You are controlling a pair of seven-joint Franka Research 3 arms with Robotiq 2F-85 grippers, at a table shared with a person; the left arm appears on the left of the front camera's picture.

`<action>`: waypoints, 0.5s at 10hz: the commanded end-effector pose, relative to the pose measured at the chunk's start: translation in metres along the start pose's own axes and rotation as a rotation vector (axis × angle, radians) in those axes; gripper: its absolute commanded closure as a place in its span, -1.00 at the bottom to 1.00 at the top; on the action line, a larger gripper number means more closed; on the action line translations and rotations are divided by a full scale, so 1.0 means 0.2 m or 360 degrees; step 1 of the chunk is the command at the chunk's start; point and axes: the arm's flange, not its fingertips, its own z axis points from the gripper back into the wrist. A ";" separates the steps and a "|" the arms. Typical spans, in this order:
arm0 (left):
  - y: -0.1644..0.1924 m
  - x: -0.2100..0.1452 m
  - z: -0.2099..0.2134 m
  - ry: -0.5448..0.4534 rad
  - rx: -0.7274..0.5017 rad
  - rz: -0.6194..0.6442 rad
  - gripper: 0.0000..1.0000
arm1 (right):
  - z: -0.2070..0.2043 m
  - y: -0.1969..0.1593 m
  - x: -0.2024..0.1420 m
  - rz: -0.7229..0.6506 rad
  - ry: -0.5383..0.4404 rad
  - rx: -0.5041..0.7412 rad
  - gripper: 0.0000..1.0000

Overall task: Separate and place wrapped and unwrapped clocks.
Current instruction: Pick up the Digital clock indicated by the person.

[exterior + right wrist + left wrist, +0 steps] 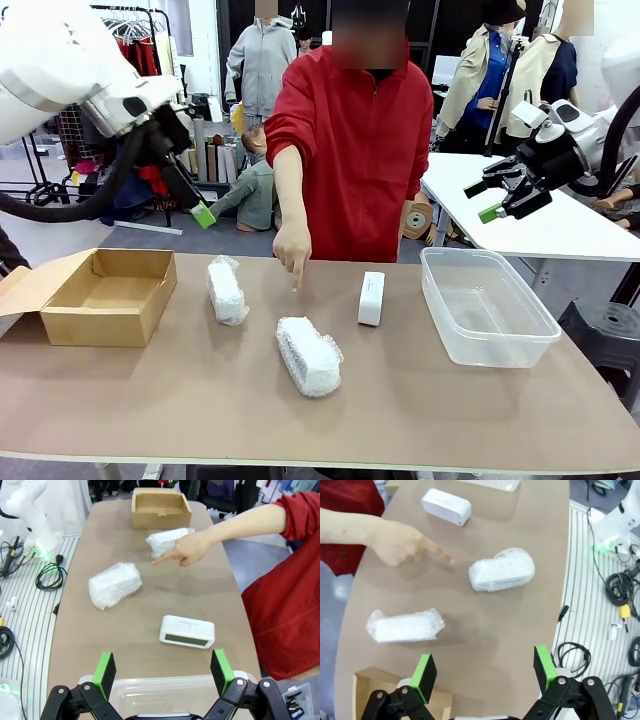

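Two bubble-wrapped clocks lie on the brown table: one near the cardboard box, the other closer to the front edge. A bare white clock stands beside the clear tub. The person's hand points a finger down at the table between them. My left gripper hangs open, high above the box's right side. High over the tub's far right, my right gripper is open too.
An open cardboard box sits at the table's left end. A clear plastic tub sits at the right end. A second white table stands behind on the right. Cables lie on the floor.
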 end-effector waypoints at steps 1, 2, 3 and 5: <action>-0.02 0.01 -0.04 0.0048 -0.0015 -0.0080 -1.00 | 0.00 0.00 0.00 0.0000 0.0000 -0.0001 -1.00; 0.00 0.00 0.00 0.0000 0.0000 0.0000 -1.00 | 0.00 0.00 0.00 0.0000 0.0000 -0.0001 -1.00; 0.00 0.00 0.00 0.0000 0.0000 0.0000 -1.00 | 0.00 0.00 0.00 0.0000 0.0000 -0.0001 -1.00; 0.00 0.00 0.00 0.0000 0.0000 0.0000 -1.00 | 0.00 0.00 0.00 0.0000 0.0000 -0.0001 -1.00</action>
